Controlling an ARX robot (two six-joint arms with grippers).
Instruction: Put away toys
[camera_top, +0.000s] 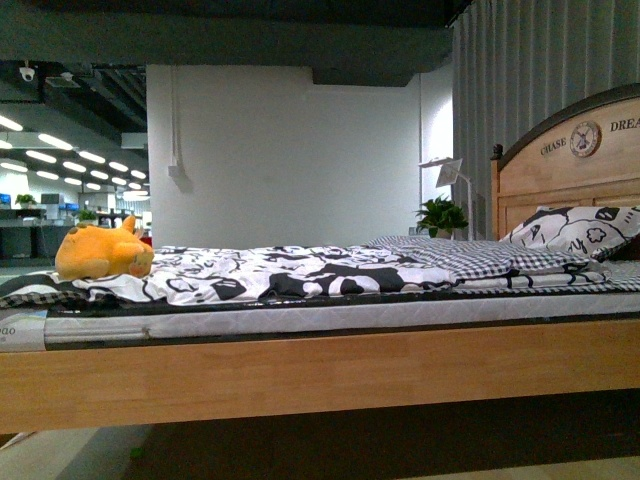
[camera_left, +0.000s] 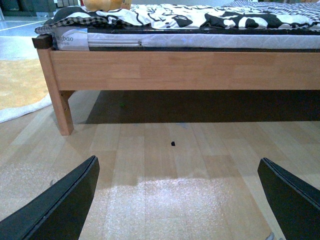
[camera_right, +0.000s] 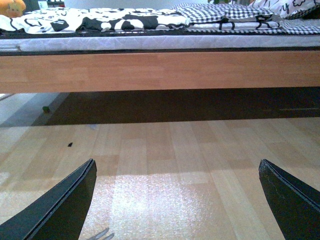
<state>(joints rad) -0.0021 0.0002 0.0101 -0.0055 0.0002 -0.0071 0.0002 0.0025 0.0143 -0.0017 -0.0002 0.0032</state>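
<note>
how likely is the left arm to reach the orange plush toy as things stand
Probably not yet: the plush toy lies atop the bed, while the left hand, open, hangs low over the floor below the bed rail. It needs raising.

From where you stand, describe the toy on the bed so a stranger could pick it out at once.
Start at the wooden bed with the black-and-white bedding. Go to the foot end, opposite the headboard and the patterned pillow; the plush animal lies there on that bedding. It is the only orange-yellow thing on the bed, plump and rounded.
</note>
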